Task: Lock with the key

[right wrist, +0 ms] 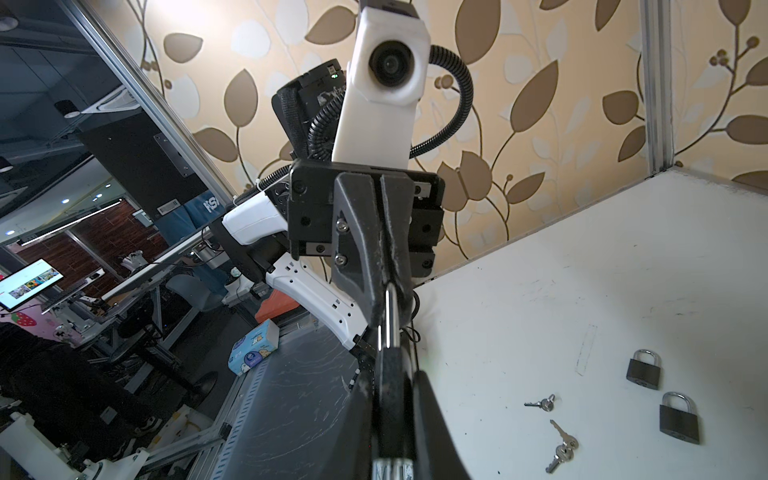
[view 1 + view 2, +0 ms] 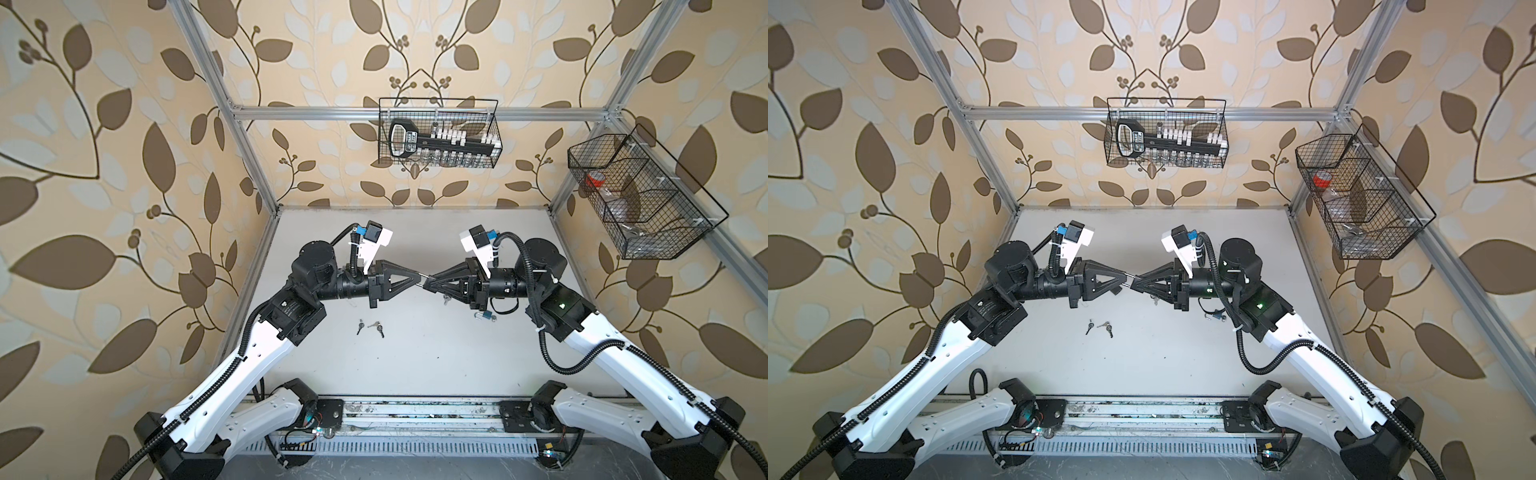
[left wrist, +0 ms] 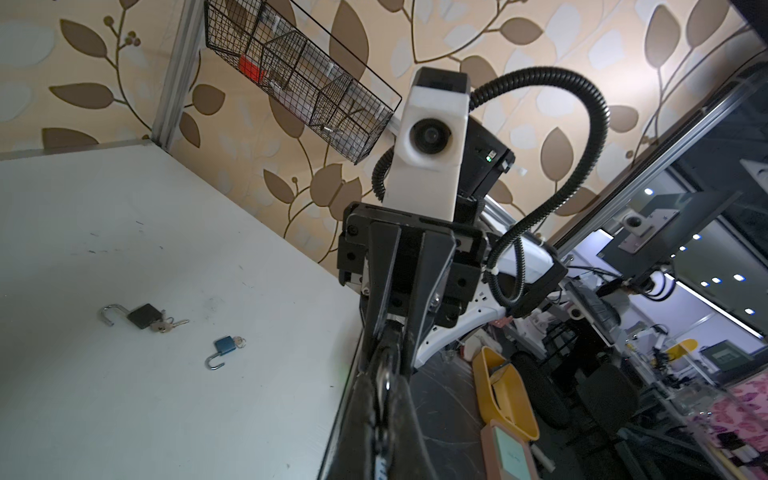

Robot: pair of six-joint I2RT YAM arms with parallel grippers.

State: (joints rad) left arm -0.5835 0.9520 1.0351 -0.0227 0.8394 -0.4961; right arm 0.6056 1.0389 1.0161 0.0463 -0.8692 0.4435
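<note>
One black metal padlock (image 1: 390, 365): your right hand (image 2: 432, 280) grips it, left hand (image 2: 417, 277) pinches silver shackle (image 1: 388, 309); skewed push may slip.

Two arms, the left arm (image 2: 249, 374) and right arm (image 2: 631, 374), are formed of white shells and black joint housings. Black corrugated conduit (image 3: 600, 120) is strapped along each with white ties. White camera housings (image 1: 382, 95) are mounted above black triangular fingers (image 1: 361, 199) fastened with silver screws (image 1: 340, 224).
</note>
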